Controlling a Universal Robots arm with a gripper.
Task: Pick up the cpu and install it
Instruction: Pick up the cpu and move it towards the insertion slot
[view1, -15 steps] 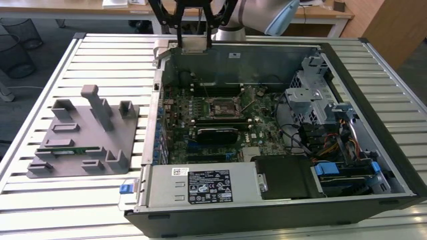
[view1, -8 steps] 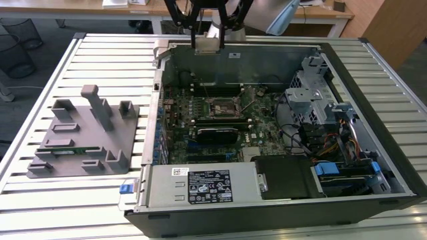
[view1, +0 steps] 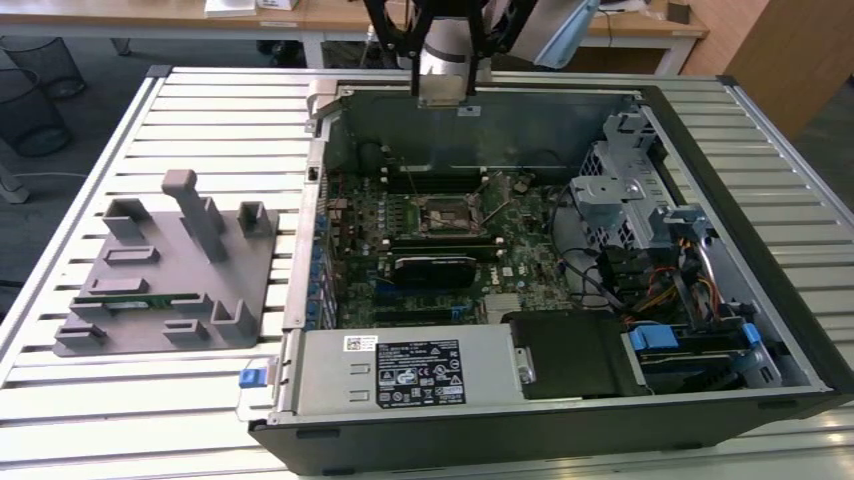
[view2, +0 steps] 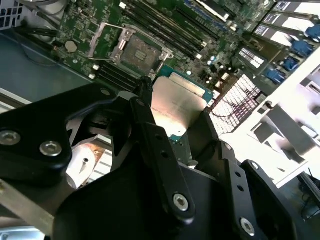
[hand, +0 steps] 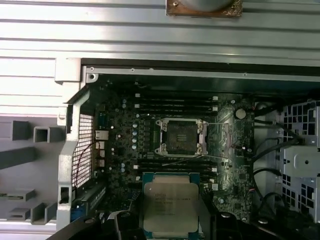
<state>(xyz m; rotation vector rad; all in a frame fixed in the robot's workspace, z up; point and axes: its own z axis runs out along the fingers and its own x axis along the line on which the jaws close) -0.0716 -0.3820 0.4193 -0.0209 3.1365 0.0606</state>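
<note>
Gripper (hand: 170, 227) clamping cpu (hand: 170, 202) by two opposite edges, holding it over motherboard (hand: 120, 150), apart from open socket (hand: 181, 136). Chip probably handling light, stiff, slick on metal lid, delicate underneath; edge hold looking safest. Computer case (view1: 534, 125) lying open on slatted table (view1: 200, 110).

black label (view1: 418, 372): sat on the power supply (view1: 334, 385); its white print and symbols were too small to read.
white sticker (view1: 360, 343): sat just beside the black label; its print was not legible.
cpu (hand: 170, 206): carried faint lines of print on its silver top; none could be made out.
</note>
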